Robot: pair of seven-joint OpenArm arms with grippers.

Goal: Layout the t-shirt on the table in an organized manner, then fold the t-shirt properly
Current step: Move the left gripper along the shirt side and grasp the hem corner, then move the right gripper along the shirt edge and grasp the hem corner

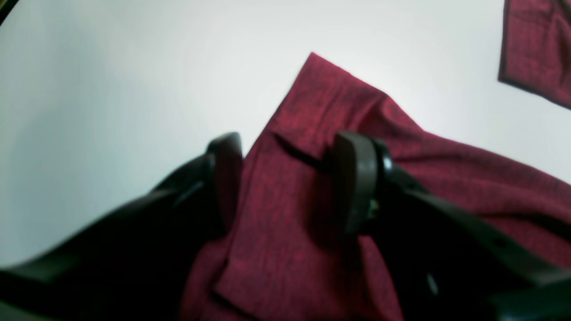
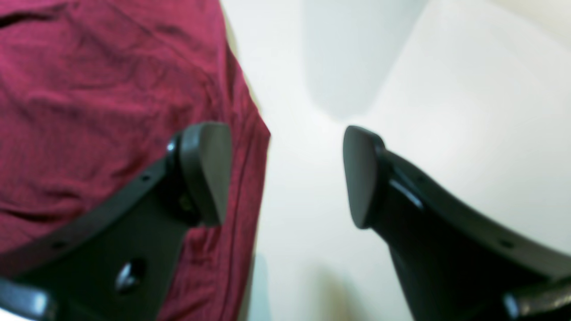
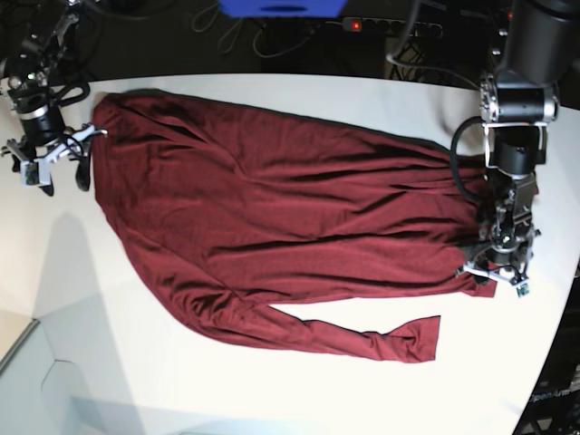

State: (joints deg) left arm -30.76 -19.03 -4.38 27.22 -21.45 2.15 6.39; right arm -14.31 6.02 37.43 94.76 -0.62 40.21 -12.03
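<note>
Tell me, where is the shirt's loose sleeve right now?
In the base view, the sleeve lies flat on the white table, along the shirt's near edge, cuff toward the right.

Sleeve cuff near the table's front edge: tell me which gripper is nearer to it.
Left. The left gripper sits just beside the sleeve cuff, closed on the t-shirt. The right gripper hovers at the opposite end.

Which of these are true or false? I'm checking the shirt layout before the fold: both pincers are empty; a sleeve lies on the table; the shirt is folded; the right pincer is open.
1. Both pincers are empty: false. The left pincer grips the t-shirt.
2. A sleeve lies on the table: true.
3. The shirt is folded: false, it lies spread out and wrinkled.
4. The right pincer is open: true, straddling the shirt's edge.
</note>
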